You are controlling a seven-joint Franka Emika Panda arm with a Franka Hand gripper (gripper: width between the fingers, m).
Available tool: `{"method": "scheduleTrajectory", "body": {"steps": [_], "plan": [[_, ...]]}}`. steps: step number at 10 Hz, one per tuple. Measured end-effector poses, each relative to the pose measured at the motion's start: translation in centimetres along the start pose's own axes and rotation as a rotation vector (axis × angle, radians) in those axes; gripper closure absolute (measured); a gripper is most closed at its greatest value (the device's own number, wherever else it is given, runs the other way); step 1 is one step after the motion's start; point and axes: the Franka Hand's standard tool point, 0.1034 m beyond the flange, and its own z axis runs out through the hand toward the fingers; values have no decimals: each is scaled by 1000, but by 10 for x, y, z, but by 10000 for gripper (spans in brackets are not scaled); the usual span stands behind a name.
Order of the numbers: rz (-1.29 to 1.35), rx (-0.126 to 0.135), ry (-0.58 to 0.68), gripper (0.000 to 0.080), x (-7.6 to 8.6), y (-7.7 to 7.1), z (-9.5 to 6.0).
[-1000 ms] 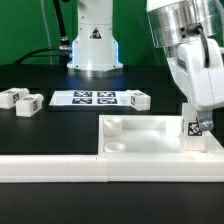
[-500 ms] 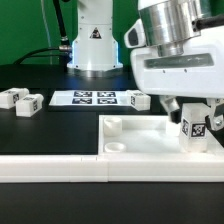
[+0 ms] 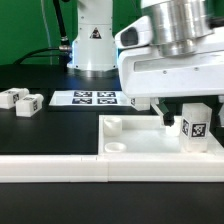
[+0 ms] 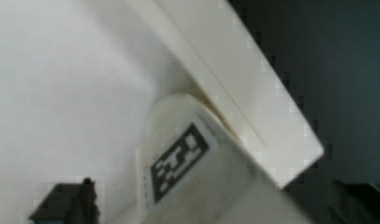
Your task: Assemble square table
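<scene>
The leg (image 3: 195, 128) stands upright at the square table top's (image 3: 135, 140) corner, on the exterior view's right. The gripper (image 3: 192, 108) straddles it, fingers spread, holding nothing. Judged light, rigid, smooth plastic: grasp the leg's flat sides.

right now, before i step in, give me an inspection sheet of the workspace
surface: black tabletop, flat.
job's things: white plastic square top with raised rim lies flat. A chunky white tagged leg stands upright at its corner on the exterior view's right. First loose leg and second loose leg lie at the exterior view's left. Third loose leg lies beside the marker board.
clutter: long white bar-shaped fence along the front.
grippers: two-finger gripper open, fingers astride the upright leg.
cables: dark cable beside the robot base.
surroundings: white robot base, green backdrop.
</scene>
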Motion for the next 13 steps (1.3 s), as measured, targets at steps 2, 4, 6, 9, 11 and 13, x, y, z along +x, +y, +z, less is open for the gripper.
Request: {"method": "scheduleTrajectory", "body": {"steps": [2, 4, 6, 9, 11, 13], "plan": [[-397, -73, -35, 150, -7, -5, 4], [-344, -71, -33, 249, -5, -2, 4], [-238, -81, -29, 384, -2, 5, 4], [9, -78, -11, 510, 0, 5, 4], [320, -78, 11, 510, -2, 4, 3], [590, -73, -1, 510, 3, 3, 3]]}}
